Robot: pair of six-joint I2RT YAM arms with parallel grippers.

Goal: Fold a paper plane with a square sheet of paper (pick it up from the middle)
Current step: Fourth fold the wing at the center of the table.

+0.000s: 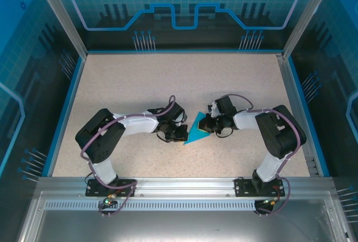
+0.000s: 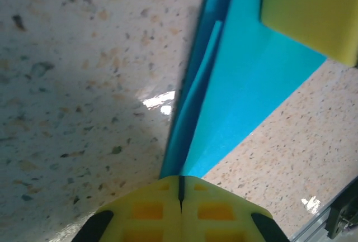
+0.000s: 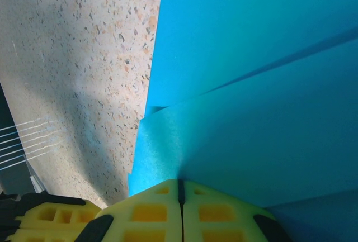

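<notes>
So the paper plane (image 1: 196,134) is a cyan pointy wedge at this stage, sitting around the middle of the speckled worktop (image 1: 140,85), a bit toward the edge where the arm bases are bolted. I can't tell if it's flat on the surface or lifted a touch. Everything else I'll place off the plane.

The left claw (image 1: 180,136) is at the plane's left side. The right claw (image 1: 207,124) is at its right side and slightly farther back, so the paper is caught between the two.

Left wrist view: the left claw (image 2: 180,194) has its yellow jaws pressed together with just a thin seam. The plane's (image 2: 246,85) narrow corner runs straight into that seam, so it's clamped on the paper. There's a long crease with a folded layer along the plane's left edge. A yellow pad (image 2: 313,13) sits over the plane's far end.

Right wrist view: same deal. The right claw (image 3: 180,197) has its jaws together, clamped on the plane (image 3: 251,57), with overlapping layers fanning away from the grip.
</notes>
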